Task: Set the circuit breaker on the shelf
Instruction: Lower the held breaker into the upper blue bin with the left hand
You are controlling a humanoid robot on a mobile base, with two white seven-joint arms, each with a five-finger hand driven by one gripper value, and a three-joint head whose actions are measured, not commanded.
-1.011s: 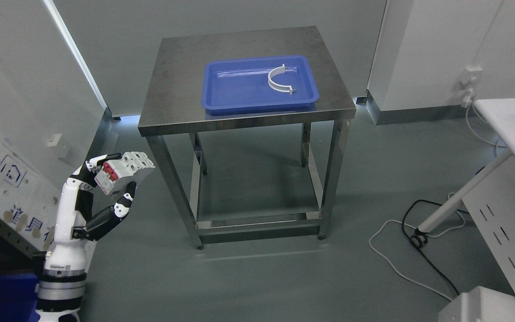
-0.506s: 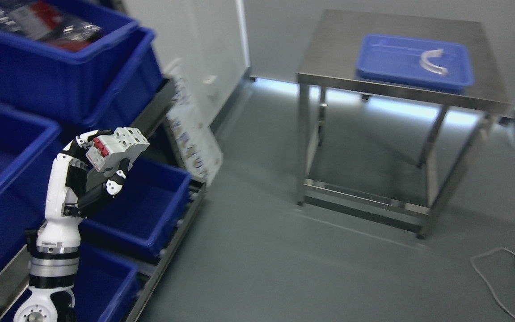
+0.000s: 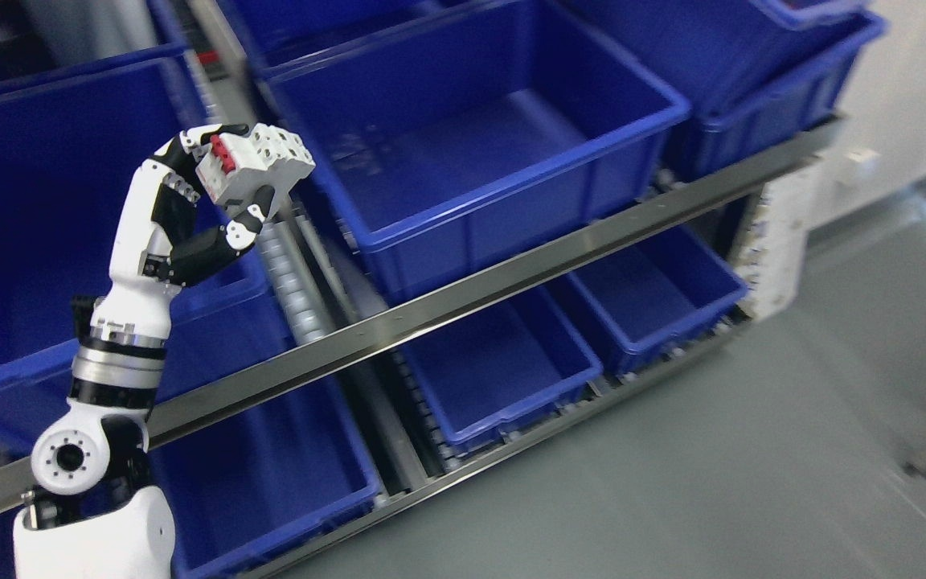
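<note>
Item 1 – left hand point(image 3: 230, 189): fingers curled round the circuit breaker point(image 3: 252, 170), thumb under, other fingers over the top-left end. Your arm comes up from the lower left. Right arm: not visible.

Item 2 – circuit breaker: white body w/ red toggles, held tilted in the air, above the roller strip point(image 3: 290, 277) that runs between two bins. Not over any bin interior yet, as far as you can tell from this angle.

Item 3 – shelf point(image 3: 511, 281): metal rail across the front, blue bins on upper and lower tiers.
- Large empty bin point(image 3: 479, 129), just right of the hand, upper tier. The left bin looks like your likeliest drop spot.
- Left bin point(image 3: 21, 209), behind and left of the hand.
- Lower bins point(image 3: 503, 362), near the floor, seem empty.

Item 4 – risks, your judgement only:
a) Release here = breaker lands on the rollers or the bin rim, then may roll or bounce to the floor. Cause: hand not yet over a bin.
b) Grip looks partial, most of the body sticks out right of the fingers. A quick swing could twist it loose.
c) Moving left, the breaker's free end could clip the right wall of the left bin. Cause: height over the rim looks small; can't tell exactly.
d) Picture is soft w/ blur, so depth to the rim is hard to read. Go slow, check before you open the fingers.
</note>
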